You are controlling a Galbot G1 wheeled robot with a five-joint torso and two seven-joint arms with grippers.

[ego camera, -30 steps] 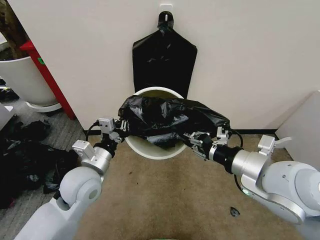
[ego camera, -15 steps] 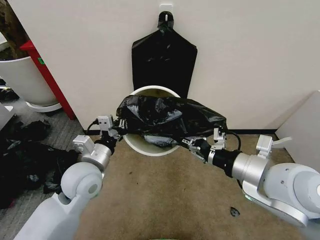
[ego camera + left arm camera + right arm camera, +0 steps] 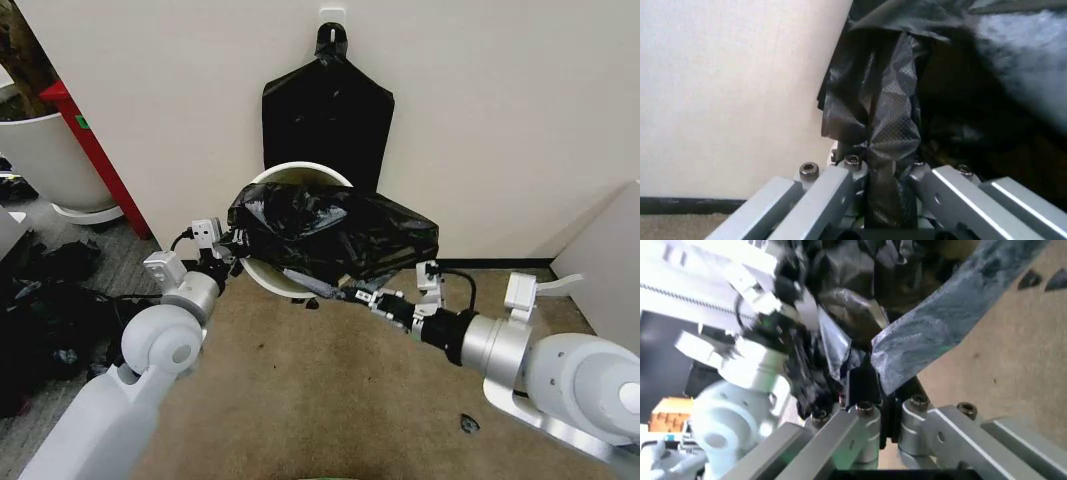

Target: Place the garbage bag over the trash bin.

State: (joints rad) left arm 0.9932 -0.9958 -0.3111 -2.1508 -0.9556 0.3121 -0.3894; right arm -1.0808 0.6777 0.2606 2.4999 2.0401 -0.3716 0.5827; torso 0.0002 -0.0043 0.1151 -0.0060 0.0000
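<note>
Both hands have carried the garbage bag (image 3: 335,238) a little to the left since a second ago, so the black film now spans the near part of the trash bin (image 3: 272,281) instead of sagging into its mouth.

From the head camera the left hand (image 3: 229,246) sits at the bag's left end, beside the bin's left rim; the left wrist camera shows its fingers (image 3: 833,192) pressed together on a pleated strip of the film (image 3: 890,125); the right hand (image 3: 366,295) is low at the bag's front edge, right of the bin, and the right wrist camera shows its fingers (image 3: 857,430) pinching a fold of the film (image 3: 933,335); the bin stands on the brown carpet (image 3: 330,400) against the wall, below a flat black bag (image 3: 322,120) hanging from a hook (image 3: 331,18).
</note>
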